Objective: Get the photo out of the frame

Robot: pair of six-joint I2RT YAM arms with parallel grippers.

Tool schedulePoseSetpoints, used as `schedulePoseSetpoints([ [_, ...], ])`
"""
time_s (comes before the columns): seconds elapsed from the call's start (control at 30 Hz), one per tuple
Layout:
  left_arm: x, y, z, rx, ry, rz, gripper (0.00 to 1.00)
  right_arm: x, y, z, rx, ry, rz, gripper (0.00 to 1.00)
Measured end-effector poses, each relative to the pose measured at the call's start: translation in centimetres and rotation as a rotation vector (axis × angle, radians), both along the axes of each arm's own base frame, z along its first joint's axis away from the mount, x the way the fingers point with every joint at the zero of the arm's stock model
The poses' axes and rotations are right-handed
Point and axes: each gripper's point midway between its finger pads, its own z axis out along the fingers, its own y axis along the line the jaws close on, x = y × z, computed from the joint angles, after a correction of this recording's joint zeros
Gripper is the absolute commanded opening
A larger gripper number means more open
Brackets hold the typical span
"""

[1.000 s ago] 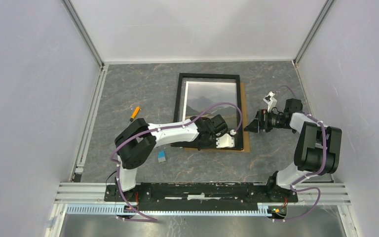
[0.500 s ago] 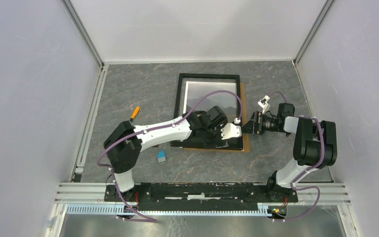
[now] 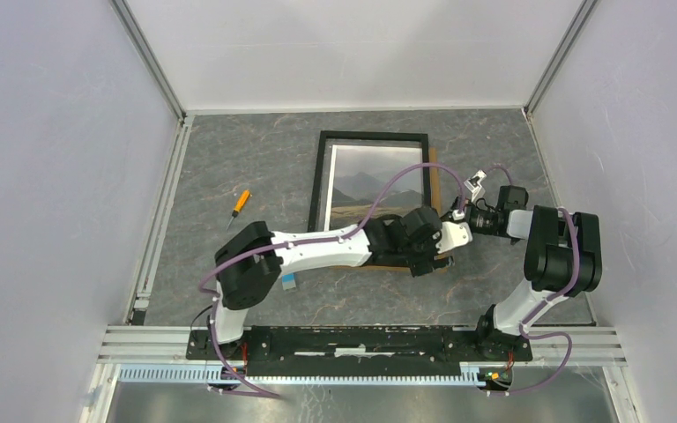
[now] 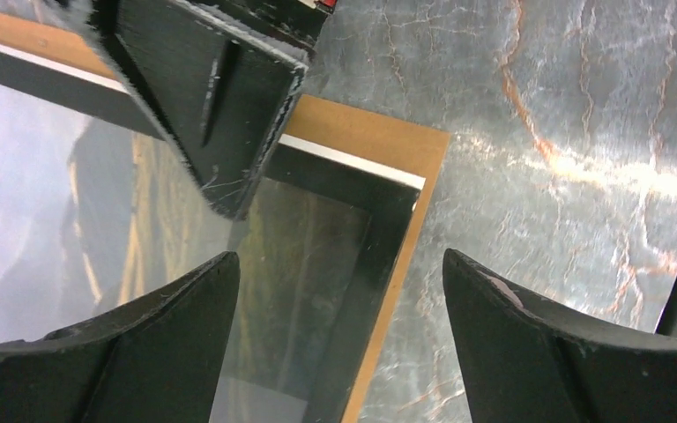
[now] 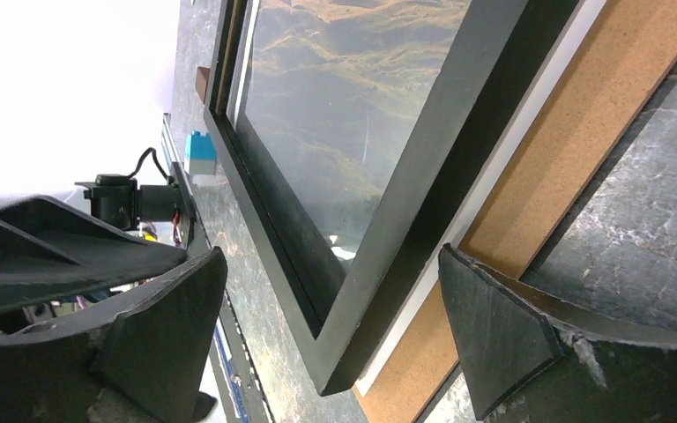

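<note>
One photo [image 3: 375, 181] of hills and mountains lay under the glass of the black frame [image 3: 375, 137], flat on the counter [image 3: 229, 150]. A brown board [image 5: 573, 123] showed along the frame's right side. My left pincer [image 4: 339, 264] hung wide and empty over the near right corner. My right pincer [image 5: 333, 256], also wide, crowded that same corner. My left arm hid the frame's near edge. An orange screwdriver [image 3: 241, 202] and a blue block [image 5: 199, 145] lay to the left.

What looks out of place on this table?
The frame sits shifted off its brown backing board, which pokes out along the right and near edges, with a white strip showing between them.
</note>
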Motion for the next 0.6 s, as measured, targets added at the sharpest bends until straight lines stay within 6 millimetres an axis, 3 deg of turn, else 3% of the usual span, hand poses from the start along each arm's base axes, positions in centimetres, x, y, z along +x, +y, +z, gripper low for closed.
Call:
schedulePoseSetpoints([
  [0.17, 0.6, -1.1, -1.8, -0.013, 0.038, 0.183, 0.93, 0.1, -0.1, 0.0, 0.009, 0.013, -0.01, 0.98],
  [0.3, 1.7, -1.4, -2.5, -0.046, 0.059, 0.329, 0.99, 0.1, 0.0, 0.0, 0.015, 0.018, -0.013, 0.98],
  [0.6, 4.2, -3.2, -3.3, -0.118, 0.069, 0.543, 1.0, 0.1, 0.0, 0.0, 0.017, 0.025, -0.019, 0.98],
])
